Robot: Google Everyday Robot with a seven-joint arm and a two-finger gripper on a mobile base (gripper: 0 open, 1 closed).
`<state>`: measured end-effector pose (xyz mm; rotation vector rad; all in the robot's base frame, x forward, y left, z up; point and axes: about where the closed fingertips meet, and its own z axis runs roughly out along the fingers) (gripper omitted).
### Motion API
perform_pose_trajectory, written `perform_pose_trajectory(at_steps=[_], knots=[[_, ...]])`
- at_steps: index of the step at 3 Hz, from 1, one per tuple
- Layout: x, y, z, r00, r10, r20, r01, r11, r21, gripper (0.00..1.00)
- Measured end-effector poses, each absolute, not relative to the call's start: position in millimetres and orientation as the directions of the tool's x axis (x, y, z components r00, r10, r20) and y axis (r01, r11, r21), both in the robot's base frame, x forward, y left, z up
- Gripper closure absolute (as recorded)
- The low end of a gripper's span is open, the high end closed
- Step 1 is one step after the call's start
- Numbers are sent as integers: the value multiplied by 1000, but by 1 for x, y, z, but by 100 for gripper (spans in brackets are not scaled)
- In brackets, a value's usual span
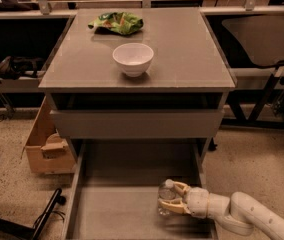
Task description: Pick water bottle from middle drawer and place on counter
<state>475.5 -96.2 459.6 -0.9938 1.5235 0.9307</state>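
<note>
The water bottle (165,202), small and clear with a white cap, stands upright on the floor of the open middle drawer (114,211), near its right wall. My gripper (165,198) reaches in from the lower right, with one yellowish finger on each side of the bottle, closed against it. The bottle rests on the drawer floor. The counter (184,51) is the grey-brown cabinet top above and behind the drawer.
A white bowl (133,58) and a green chip bag (117,22) sit on the counter. The shallower drawer (137,123) above is slightly pulled out and overhangs the back of the middle drawer. A cardboard box (44,146) stands at the cabinet's left.
</note>
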Motion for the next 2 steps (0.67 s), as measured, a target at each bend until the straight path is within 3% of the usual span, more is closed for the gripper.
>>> perform_pose_trajectory(at_steps=[1, 2], knots=[[467, -115, 501, -141, -102, -985, -930, 354, 97, 88], [470, -126, 588, -150, -91, -984, -943, 313, 115, 100]])
